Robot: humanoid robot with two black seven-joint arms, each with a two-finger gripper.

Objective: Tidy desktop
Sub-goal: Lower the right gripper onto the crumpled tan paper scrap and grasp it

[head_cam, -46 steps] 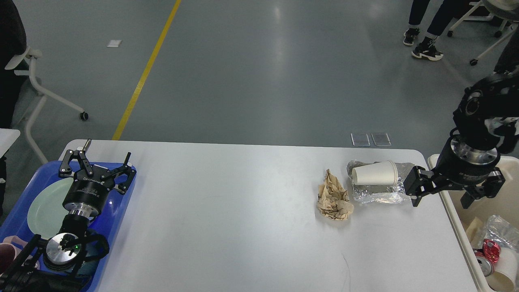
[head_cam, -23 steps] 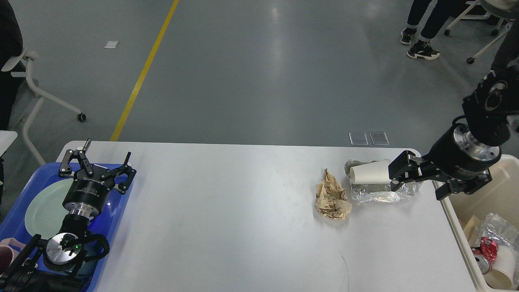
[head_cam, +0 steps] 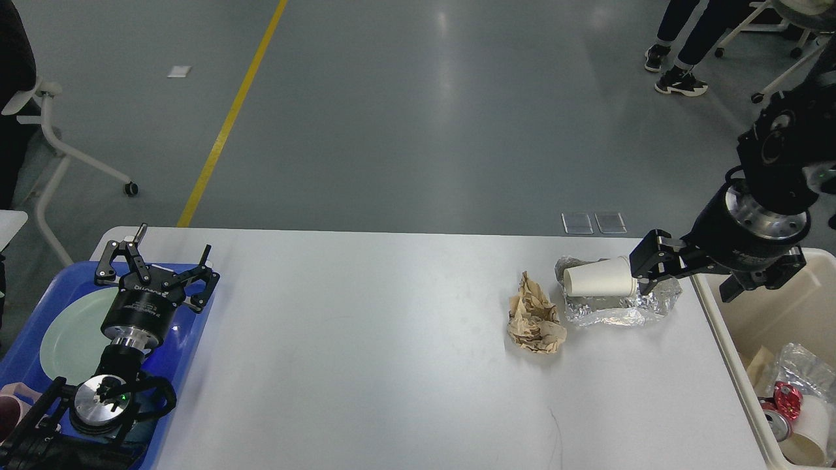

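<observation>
Since a moment ago the right gripper (head_cam: 693,282) has drawn back toward the table's (head_cam: 366,365) right edge, its jaws spread wide and empty, one tip just beside the rim of the paper cup (head_cam: 599,279). That cup lies on its side on crumpled foil (head_cam: 620,308), with a brown paper wad (head_cam: 534,316) just left of it. Beyond the right edge sits the beige bin (head_cam: 731,333). Left gripper (head_cam: 158,262) hangs open and empty over the blue tray (head_cam: 189,339) at the left edge. Between them, the white top is broad and bare.

On the desktop (head_cam: 392,352), cup (head_cam: 597,279) lies on foil (head_cam: 617,310), right of paper wad (head_cam: 534,316).
</observation>
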